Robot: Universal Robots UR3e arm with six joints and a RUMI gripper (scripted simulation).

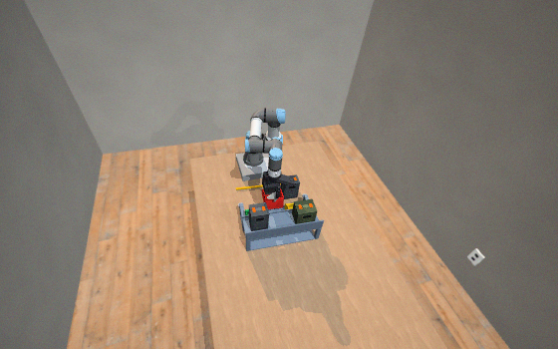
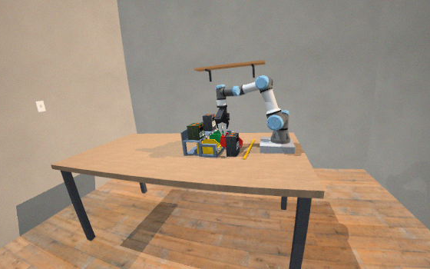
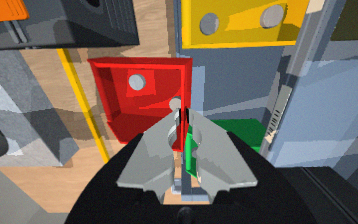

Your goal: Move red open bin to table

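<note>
Pinching the red bin (image 1: 273,203) (image 2: 241,142) (image 3: 147,111) by its shelf-side wall, the gripper (image 1: 272,194) (image 2: 223,132) (image 3: 183,109) appears to be in the carry-and-place step. Top view: the bin lies between the shelf unit (image 1: 280,233) (image 2: 184,144) (image 3: 225,100) and the arm's base, inward from the left edge of the table (image 1: 368,279) (image 2: 168,169). Exterior view: it is partly hidden behind a black case (image 1: 292,188) (image 2: 232,144) (image 3: 80,32), inward from the right edge; contact with the tabletop cannot be told. Wrist view: grey discs (image 3: 137,82) remain inside; a yellow rod (image 1: 245,187) (image 2: 249,150) (image 3: 82,105) passes nearby. The next move calls for level lowering, clear of case and rod, then release once supported.
</note>
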